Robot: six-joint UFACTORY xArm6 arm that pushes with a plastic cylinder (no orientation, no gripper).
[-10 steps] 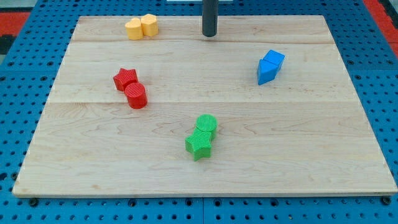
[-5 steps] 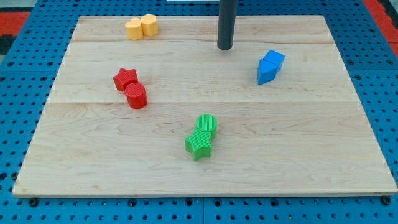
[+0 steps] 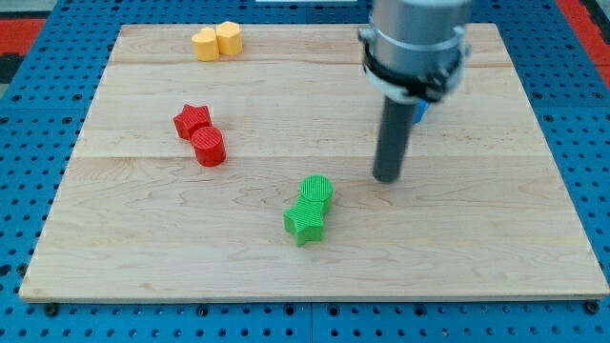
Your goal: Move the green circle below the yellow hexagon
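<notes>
In the camera view, the pale wooden bench (image 3: 477,238) fills most of the frame, lying on a blue perforated base (image 3: 19,191). The tool here is a straight dark rod hanging from a grey cylindrical arm end (image 3: 416,43); it has no jaws to open or close and holds nothing. My tip (image 3: 387,178) rests on the bench a little right of centre, just to the right of the ribbed green circle block (image 3: 316,189) and slightly nearer the far edge, with a clear gap of bare wood between them.

The green circle block sits just below the bench's middle, toward the near edge, touching the ribbed green star block (image 3: 305,222) that lies on its near-left side.

The yellow hexagon block (image 3: 229,38) stands at the far edge near the far-left corner, touching a second yellow block (image 3: 205,44) on its left, whose shape I cannot make out. These are well apart from the green circle.

Toward the left edge, a red star block (image 3: 192,120) touches a red round block (image 3: 209,147) on its near-right side.

A blue block (image 3: 420,111) shows only as a sliver behind the rod, toward the right edge; its shape cannot be told.
</notes>
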